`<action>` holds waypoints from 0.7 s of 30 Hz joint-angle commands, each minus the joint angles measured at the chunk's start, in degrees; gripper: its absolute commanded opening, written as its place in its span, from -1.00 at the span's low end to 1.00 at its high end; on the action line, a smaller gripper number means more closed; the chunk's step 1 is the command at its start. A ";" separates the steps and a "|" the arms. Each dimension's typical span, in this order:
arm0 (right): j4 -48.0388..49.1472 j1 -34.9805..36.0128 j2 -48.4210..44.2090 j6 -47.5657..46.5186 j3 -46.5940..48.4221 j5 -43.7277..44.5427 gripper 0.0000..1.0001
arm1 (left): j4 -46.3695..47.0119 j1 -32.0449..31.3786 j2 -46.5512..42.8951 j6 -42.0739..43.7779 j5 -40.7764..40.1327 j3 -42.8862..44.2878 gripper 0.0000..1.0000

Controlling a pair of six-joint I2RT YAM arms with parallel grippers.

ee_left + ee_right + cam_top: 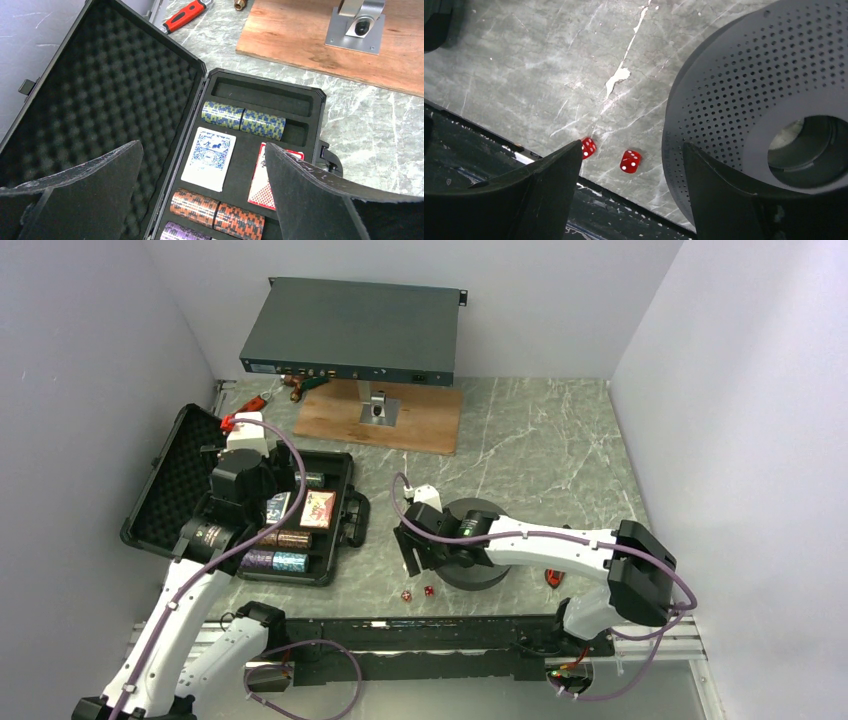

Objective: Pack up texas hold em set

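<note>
Briefcase (342, 540) lies open on the left side of the table, foam lid (100, 100) leaning back. The tray is mostly filled: green-blue chip stack (243, 120), orange chip stack (217, 212), a purple one just showing at the bottom edge, blue-backed card deck (209, 158), and red card deck (262, 185). The long trough (262, 95) at the far end of the tray holds nothing. Left gripper (201, 147) hangs over the tray, jaws spread wide, nothing in them. Two red dice (417, 593) lie loose on the marble near the front edge, well apart from the case. In the right wrist view one die (588, 148) is just beside the left fingertip and the other die (630, 161) sits roughly between the fingers. Right gripper (631, 150) is above them, jaws released and empty, not touching either die. Grey perforated ring (724, 100) is close on the right side, not part of the set. No yellow disc is visible in any view. There is a small red thing (553, 578) by the right forearm, can't tell what. The step looks like collecting the loose dice with the right arm. Next move probably calls for a straight descent centred on the middle die, a narrow pinch since the die is tiny, and keeping the right finger off the ring and both fingers off the front rail. Then carry it across to the case; which slot takes dice I can't tell, maybe the bare trough.
</note>
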 commanded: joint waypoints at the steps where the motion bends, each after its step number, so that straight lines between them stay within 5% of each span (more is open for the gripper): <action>1: -6.29 1.59 0.45 3.97 1.33 0.89 0.55 | 1.80 -0.17 -0.78 1.08 -1.06 0.16 0.96; 11: -11.85 4.55 -2.44 3.06 7.17 0.97 0.43 | 1.83 -0.16 -1.16 1.24 -1.23 0.07 0.96; 21: -6.88 7.31 -0.85 6.77 1.69 -3.97 0.20 | 1.78 -0.17 -1.14 1.34 -1.15 -0.02 0.96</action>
